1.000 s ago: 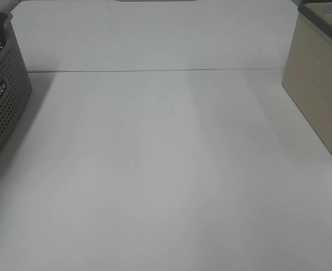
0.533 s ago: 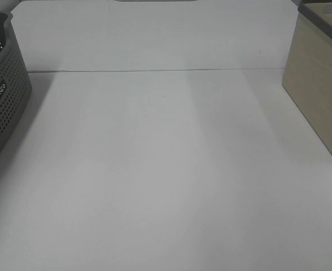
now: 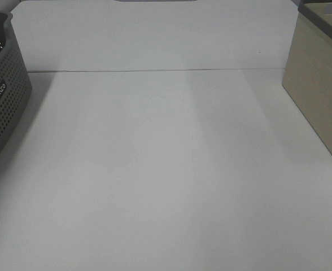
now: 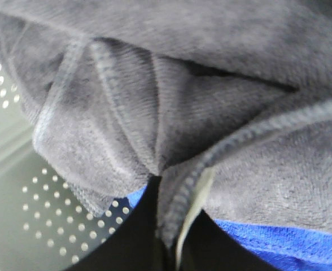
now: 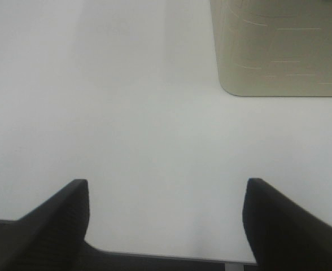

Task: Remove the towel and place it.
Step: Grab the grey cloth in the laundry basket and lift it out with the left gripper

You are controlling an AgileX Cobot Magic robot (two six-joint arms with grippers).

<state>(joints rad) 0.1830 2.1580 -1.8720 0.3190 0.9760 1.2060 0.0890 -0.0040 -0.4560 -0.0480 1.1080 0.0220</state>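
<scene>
The towel [image 4: 211,113], dark charcoal terry cloth with stitched hems, fills the left wrist view in bunched folds inside the grey perforated basket [image 4: 19,186]. My left gripper [image 4: 166,189] is shut on a hemmed fold of the towel, with a pale label between its black fingers [image 4: 135,237]. The exterior high view shows only the basket's wall [image 3: 2,107] at the far left; the towel and both grippers are out of that view. My right gripper [image 5: 166,217] is open and empty, well above the white table.
A blue cloth [image 4: 267,240] lies under the towel in the basket. A beige box [image 3: 318,84] stands at the table's right side and shows in the right wrist view [image 5: 279,51]. The white table [image 3: 166,169] spreads between basket and box.
The basket's wall has shifted very slightly in the exterior high view. Nothing else has visibly moved.
</scene>
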